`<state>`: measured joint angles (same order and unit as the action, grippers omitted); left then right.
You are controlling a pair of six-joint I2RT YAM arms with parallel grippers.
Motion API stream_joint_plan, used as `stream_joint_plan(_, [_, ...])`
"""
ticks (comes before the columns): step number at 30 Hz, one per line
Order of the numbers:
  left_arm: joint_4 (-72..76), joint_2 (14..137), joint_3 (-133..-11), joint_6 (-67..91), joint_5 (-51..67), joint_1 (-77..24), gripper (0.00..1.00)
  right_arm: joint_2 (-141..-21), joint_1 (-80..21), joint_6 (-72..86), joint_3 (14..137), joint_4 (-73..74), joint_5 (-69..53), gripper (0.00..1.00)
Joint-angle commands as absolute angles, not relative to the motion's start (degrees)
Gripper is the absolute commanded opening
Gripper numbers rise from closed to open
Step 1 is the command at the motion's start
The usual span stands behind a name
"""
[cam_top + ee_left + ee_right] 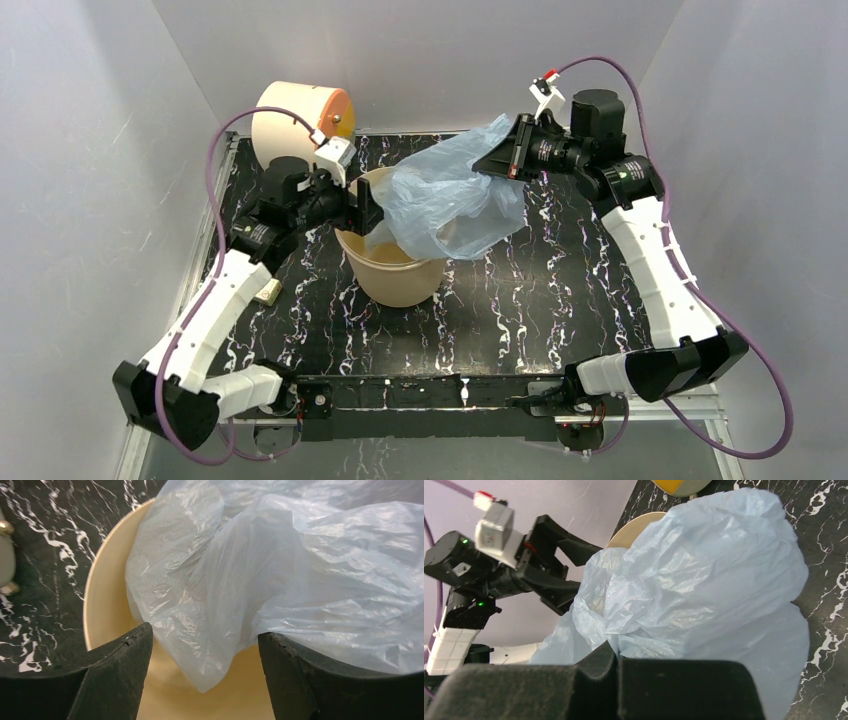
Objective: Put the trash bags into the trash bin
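The right gripper (pixel 616 666) is clamped on the blue bag (pixel 450 200), which drapes over the right rim of the bin (pixel 400 285). Only the left wrist view shows a fold hanging inside the bin, between the parted fingers of the left gripper (pixel 205 632).

The left arm (pixel 215 300) reaches forward from its base at the near-left corner of the worktop. Its wrist is turned inward, so the left gripper (pixel 370 212) faces right with its fingers (pixel 117 672) spread wide apart. The right arm (pixel 650 250) rises from the near-right corner and bends back toward the centre, holding the right gripper (pixel 490 162) high, its fingers (pixel 524 690) pressed together on a fold of the trash bag (pixel 450 200).
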<state>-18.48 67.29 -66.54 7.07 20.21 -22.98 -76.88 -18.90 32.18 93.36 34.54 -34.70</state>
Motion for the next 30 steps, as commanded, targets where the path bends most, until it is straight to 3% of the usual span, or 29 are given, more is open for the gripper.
stream_joint_plan(1, [-19.84, 62.66, -68.32, 7.43, 16.17, -22.62, 0.76, -77.26, -19.64, 33.43, 97.47, 30.30, -36.21, 0.00])
stream_joint_plan(12, [-23.50, 59.68, -72.20, 5.54, 15.02, -22.52, 0.80, -78.07, -19.78, 33.27, 98.00, 30.77, -34.59, 0.00])
stream_joint_plan(21, [-23.66, 57.44, -71.20, 2.07, 39.94, -22.44, 0.84, -79.18, -20.25, 34.88, 97.63, 28.58, -35.91, 0.00])
stream_joint_plan(26, [-19.53, 58.48, -69.16, 1.08, 45.65, -22.46, 0.84, -79.73, -20.85, 35.07, 97.73, 28.36, -36.69, 0.00])
stream_joint_plan(30, [-13.12, 61.39, -68.29, 2.60, 42.75, -22.54, 0.82, -80.74, -22.01, 35.07, 98.26, 28.40, -38.15, 0.00])
